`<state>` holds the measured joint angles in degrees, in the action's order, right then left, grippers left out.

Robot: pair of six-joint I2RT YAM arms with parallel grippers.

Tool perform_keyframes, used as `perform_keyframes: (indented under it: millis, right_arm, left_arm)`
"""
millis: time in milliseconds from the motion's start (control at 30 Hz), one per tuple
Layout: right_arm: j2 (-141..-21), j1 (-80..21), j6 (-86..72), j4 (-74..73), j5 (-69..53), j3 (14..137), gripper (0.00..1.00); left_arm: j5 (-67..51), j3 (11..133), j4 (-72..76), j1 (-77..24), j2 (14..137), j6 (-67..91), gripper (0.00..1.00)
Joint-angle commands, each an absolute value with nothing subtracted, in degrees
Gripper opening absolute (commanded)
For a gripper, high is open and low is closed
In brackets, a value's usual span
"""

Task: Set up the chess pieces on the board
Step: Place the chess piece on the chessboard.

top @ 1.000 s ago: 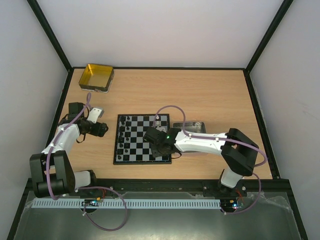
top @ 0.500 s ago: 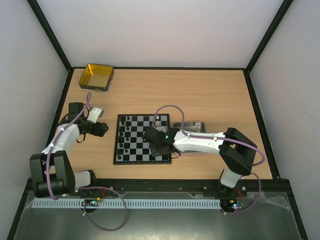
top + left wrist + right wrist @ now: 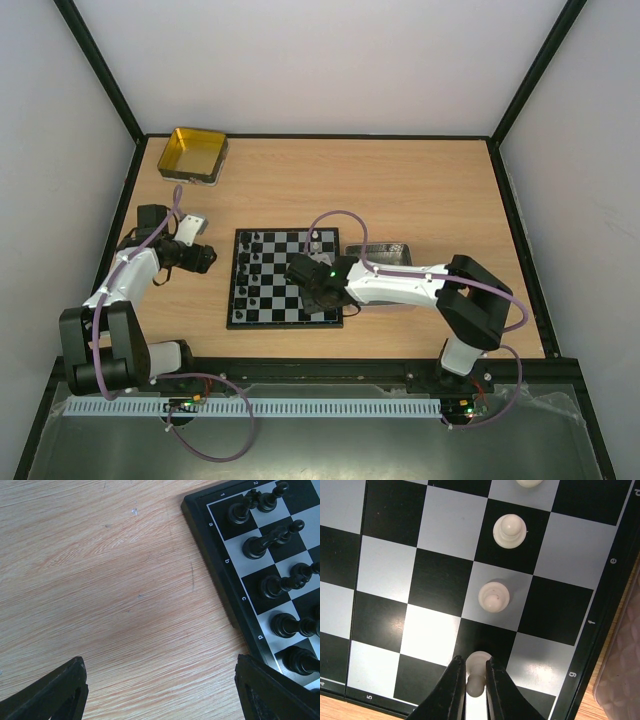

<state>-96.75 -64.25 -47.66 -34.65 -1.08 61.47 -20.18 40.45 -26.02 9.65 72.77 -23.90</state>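
The checkered board [image 3: 285,278] lies mid-table, with black pieces [image 3: 254,270] in its two left columns and a white piece [image 3: 316,237] at its far right. My right gripper [image 3: 318,292] hovers low over the board's right side. In the right wrist view it [image 3: 476,672] is shut on a white pawn [image 3: 477,669] above a black square, with two more white pawns [image 3: 494,596] [image 3: 510,530] standing in a line beyond. My left gripper [image 3: 203,259] is open and empty over bare table left of the board; black pieces [image 3: 257,545] and the board's corner [image 3: 200,510] show in its wrist view.
A silver metal tray [image 3: 385,254] lies just right of the board, partly under my right arm. A yellow square tin [image 3: 192,153] stands at the far left corner. Black frame rails edge the table.
My right gripper has edged slightly left over the board with the white pawn. The left arm has not moved.
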Motion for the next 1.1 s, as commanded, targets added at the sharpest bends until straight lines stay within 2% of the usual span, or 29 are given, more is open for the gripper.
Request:
perform_keyframes:
  millis: [0, 500, 1067]
  right_arm:
    - [-97.68, -64.22, -47.31, -35.21, 0.29, 62.75, 0.11]
    - [-97.78, -64.16, -47.30, -35.72, 0.99, 63.26, 0.15]
    - [-90.32, -62.29, -49.01, -39.80, 5.93, 63.34, 0.18]
  left_arm:
    - [-21.31, 40.47, -25.77, 9.39, 72.10, -23.64, 0.81]
    - [-21.49, 40.34, -25.49, 9.31, 72.40, -23.64, 0.81]
    - [-21.14, 40.25, -25.31, 9.21, 72.26, -23.47, 0.81]
